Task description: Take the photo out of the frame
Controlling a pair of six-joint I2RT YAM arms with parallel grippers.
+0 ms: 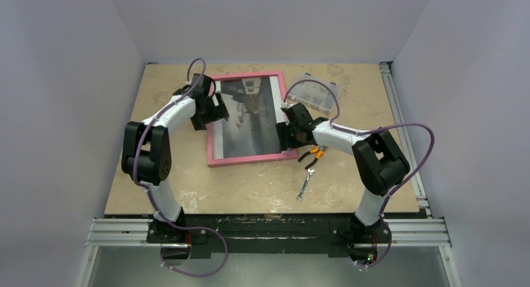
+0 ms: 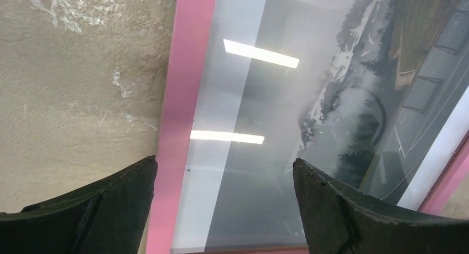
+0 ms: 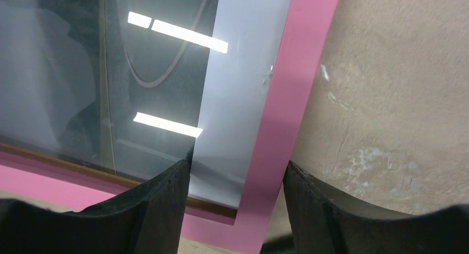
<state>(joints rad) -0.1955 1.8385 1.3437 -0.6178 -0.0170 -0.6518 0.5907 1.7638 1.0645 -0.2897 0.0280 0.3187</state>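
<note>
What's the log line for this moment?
left gripper open astride pink frame left rail | right gripper open astride right rail | photo in frame

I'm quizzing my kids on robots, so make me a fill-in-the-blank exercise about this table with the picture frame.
1. The frame around the photo is coloured ____.
2. The left gripper and the right gripper each straddle a side rail of the frame, and both are ____.
3. The pliers have handles coloured ____.
Missing words: pink; open; orange.
</note>
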